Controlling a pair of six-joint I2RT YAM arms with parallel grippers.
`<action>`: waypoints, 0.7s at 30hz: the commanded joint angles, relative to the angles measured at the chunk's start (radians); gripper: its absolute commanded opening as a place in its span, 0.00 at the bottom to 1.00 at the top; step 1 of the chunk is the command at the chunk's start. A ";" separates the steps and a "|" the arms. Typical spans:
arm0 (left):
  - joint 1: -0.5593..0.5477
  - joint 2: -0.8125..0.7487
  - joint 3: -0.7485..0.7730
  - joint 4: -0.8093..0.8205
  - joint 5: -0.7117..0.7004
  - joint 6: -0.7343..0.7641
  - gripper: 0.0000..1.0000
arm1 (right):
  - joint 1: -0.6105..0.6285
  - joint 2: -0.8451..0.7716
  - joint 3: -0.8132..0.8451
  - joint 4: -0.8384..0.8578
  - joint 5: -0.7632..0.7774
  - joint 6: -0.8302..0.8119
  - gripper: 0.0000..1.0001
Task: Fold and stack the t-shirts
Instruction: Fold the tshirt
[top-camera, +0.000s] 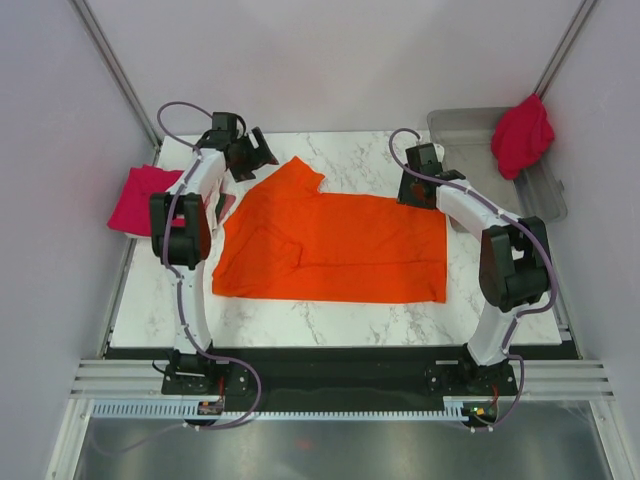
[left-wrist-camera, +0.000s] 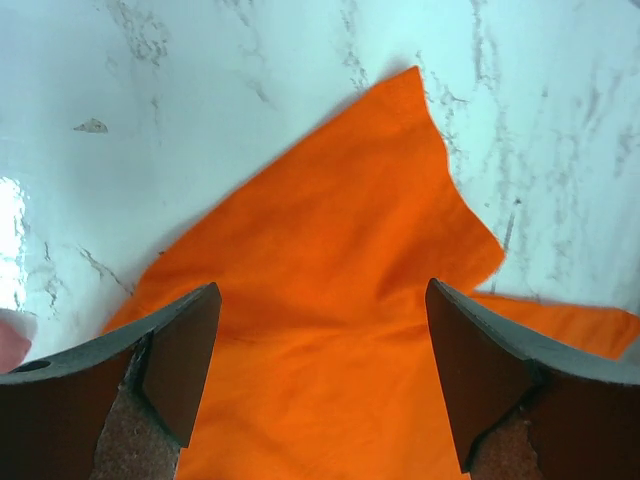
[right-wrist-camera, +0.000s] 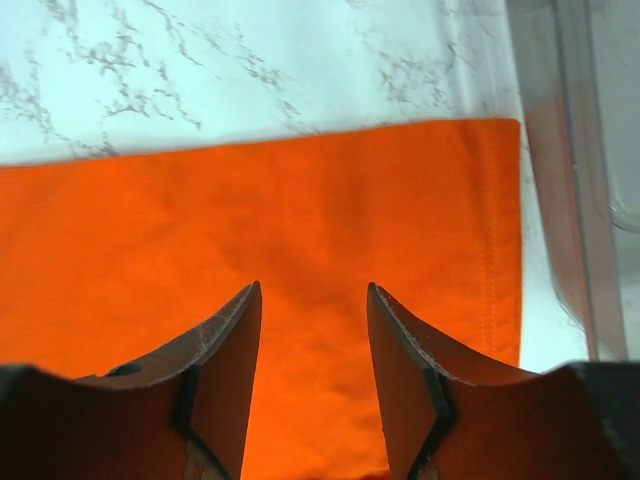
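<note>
The bright orange t-shirt lies spread on the marble table, one sleeve sticking out at the far left. My left gripper hovers open just beyond that sleeve; the left wrist view shows the sleeve between its wide-apart fingers. My right gripper is open over the shirt's far right corner, nothing between its fingers. A crimson-magenta shirt lies folded at the table's left edge. Another crimson shirt hangs over the bin's rim.
The clear grey plastic bin stands at the far right; its wall shows in the right wrist view. A bit of pale pink cloth peeks out beside the left arm. Bare marble lies in front of the shirt.
</note>
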 joint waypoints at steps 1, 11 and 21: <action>-0.024 0.052 0.089 -0.070 -0.074 0.091 0.90 | 0.005 -0.034 0.026 0.041 -0.057 -0.014 0.55; -0.029 0.162 0.154 -0.115 -0.137 0.085 0.83 | 0.007 -0.037 -0.008 0.090 -0.068 0.005 0.57; 0.002 0.163 0.086 -0.122 -0.119 0.078 0.30 | 0.007 -0.039 -0.027 0.098 -0.057 0.012 0.57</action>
